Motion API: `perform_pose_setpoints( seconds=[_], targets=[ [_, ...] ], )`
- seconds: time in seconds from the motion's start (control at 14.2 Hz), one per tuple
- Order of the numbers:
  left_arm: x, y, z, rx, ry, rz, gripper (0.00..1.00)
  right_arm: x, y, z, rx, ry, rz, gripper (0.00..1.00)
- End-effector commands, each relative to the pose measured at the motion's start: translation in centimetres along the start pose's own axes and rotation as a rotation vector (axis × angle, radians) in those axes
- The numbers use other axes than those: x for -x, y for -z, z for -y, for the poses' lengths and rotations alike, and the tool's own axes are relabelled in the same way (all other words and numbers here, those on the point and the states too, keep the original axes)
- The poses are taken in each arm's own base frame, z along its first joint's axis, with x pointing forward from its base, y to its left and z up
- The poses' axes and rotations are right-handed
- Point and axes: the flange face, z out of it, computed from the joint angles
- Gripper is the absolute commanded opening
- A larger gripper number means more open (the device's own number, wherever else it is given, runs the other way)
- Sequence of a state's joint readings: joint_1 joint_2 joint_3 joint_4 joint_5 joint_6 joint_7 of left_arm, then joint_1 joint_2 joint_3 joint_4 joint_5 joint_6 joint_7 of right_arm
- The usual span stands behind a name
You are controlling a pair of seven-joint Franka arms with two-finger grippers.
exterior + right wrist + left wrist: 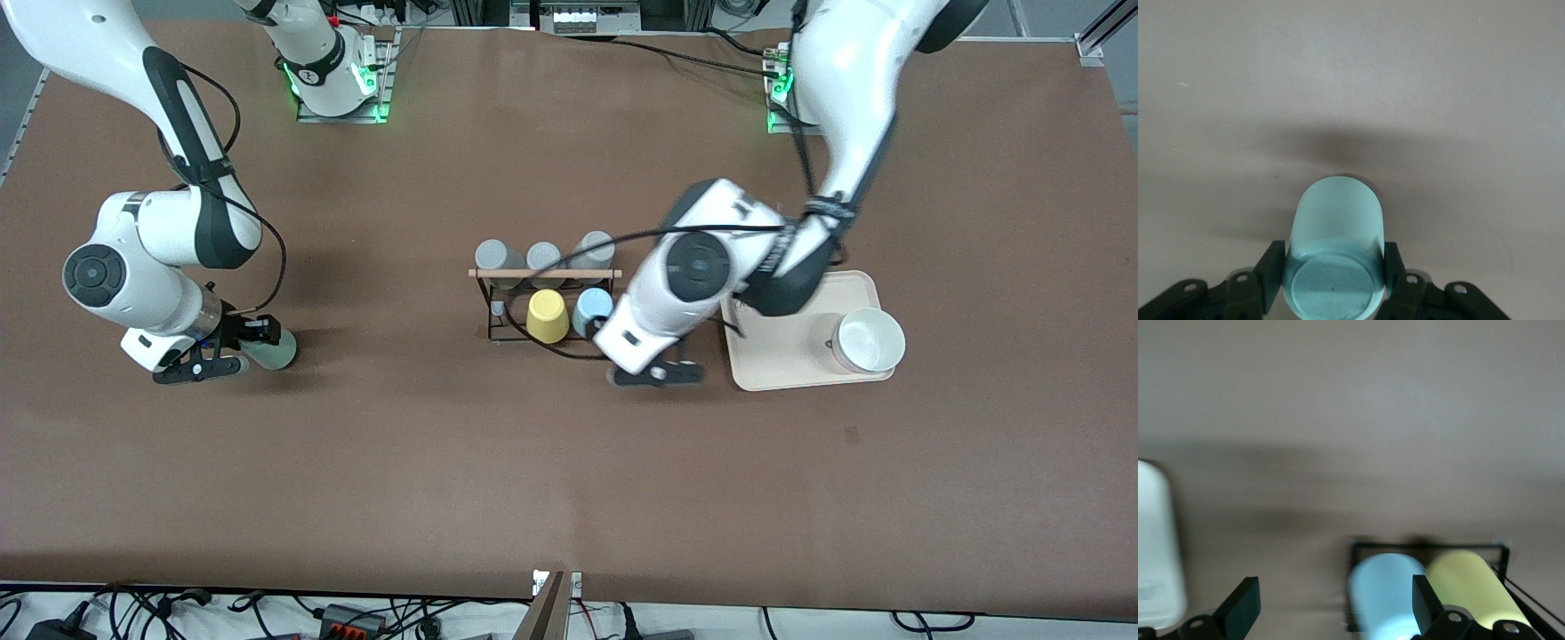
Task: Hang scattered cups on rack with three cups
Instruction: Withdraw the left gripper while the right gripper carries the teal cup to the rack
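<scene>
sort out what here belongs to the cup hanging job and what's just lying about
Belongs to the job:
- mint-green cup, gripped by the right gripper over bare table at the right arm's end
- light blue cup, on the rack
- left gripper, open beside the rack

- yellow cup on the rack
- three grey cups on the rack
- white cup on the tray

Just lying about:
- tray under the white cup

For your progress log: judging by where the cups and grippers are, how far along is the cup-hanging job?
Done: the light blue cup is on the rack beside the yellow cup, and the left gripper, jaws open, holds nothing beside the rack. In hand: the right gripper is shut on the mint-green cup toward the right arm's end of the table. Left: hanging that cup and the white cup on the tray.
</scene>
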State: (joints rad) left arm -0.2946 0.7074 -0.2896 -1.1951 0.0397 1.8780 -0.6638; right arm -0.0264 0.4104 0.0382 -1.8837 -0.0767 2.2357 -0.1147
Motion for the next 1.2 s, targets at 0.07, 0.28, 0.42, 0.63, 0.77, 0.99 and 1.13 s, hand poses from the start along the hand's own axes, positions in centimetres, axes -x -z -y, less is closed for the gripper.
perform_pose_setpoints(
  seconds=[0.07, 0.28, 0.42, 0.63, 0.77, 0.99, 1.13],
  targets=[
    [-3.1, 8.5, 10.8, -0.042, 0.011, -0.009, 1.00, -2.8, 6.8, 5.1, 0.007, -0.020, 0.009, 0.39],
    [-3.1, 16.3, 18.9, -0.057, 0.070, -0.023, 1.00, -4.3, 10.1, 9.6, 0.009, -0.083, 0.027, 0.39],
    [-2.4, 19.7, 21.5, -0.060, 0.008, -0.046, 1.00, -4.8, 12.0, 13.1, 0.012, -0.112, 0.030, 0.39],
    [-0.7, 19.3, 23.8, -0.093, -0.003, -0.025, 1.00, -4.8, 13.5, 19.9, -0.008, -0.174, 0.028, 0.39],
    [1.8, 17.8, 24.4, -0.106, 0.003, -0.074, 1.00, -4.4, 13.9, 24.2, -0.034, -0.227, 0.022, 0.39],
    [6.0, 15.7, 23.0, -0.142, -0.027, -0.070, 1.00, -4.0, 15.1, 29.5, -0.044, -0.288, -0.012, 0.39],
    [5.8, 16.1, 23.2, -0.145, -0.035, -0.067, 1.00, -3.7, 15.6, 32.5, -0.052, -0.336, -0.027, 0.39]
  ],
)
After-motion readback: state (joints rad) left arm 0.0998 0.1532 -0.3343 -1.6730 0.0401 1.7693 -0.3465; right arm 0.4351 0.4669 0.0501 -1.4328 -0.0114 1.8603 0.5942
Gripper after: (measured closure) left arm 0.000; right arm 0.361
